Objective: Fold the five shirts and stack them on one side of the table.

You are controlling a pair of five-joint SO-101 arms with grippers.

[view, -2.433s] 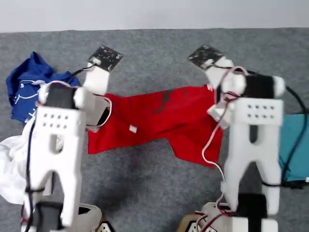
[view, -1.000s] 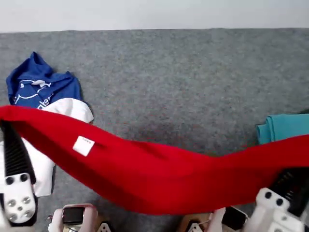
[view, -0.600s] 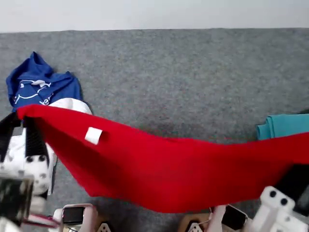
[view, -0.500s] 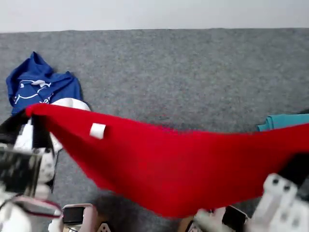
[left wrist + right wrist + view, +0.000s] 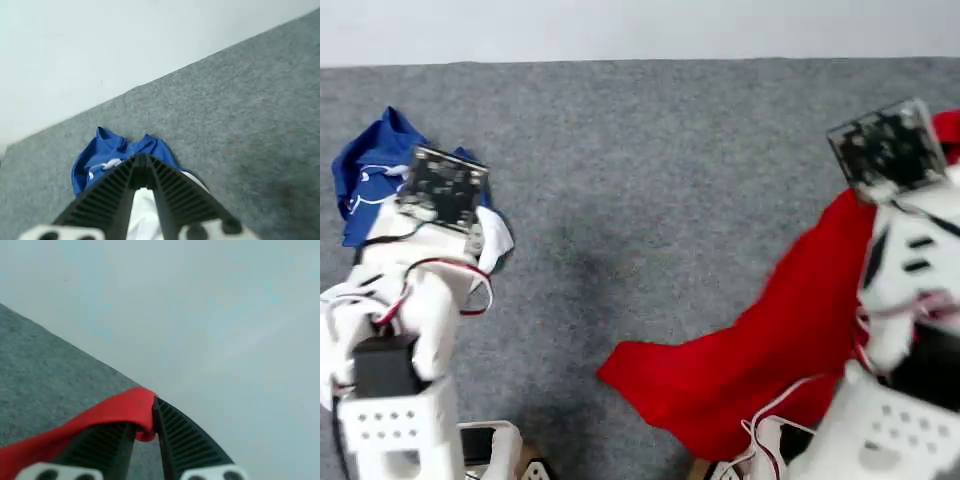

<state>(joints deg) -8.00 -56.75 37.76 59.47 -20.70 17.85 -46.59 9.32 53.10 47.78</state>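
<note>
Limp red shirt (image 5: 750, 360) in right end effector (image 5: 148, 415), coarse grey tabletop (image 5: 670, 170)

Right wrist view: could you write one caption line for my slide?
Right gripper shut on an edge of the red shirt, grey table beyond.

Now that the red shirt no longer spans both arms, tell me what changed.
The left gripper let go of the red shirt and moved out over the blue shirt and white shirt. The red shirt, stretched between both arms before, now hangs from the right gripper alone, its free end trailing toward the near side of the table. The blue and white shirts stayed put.
</note>
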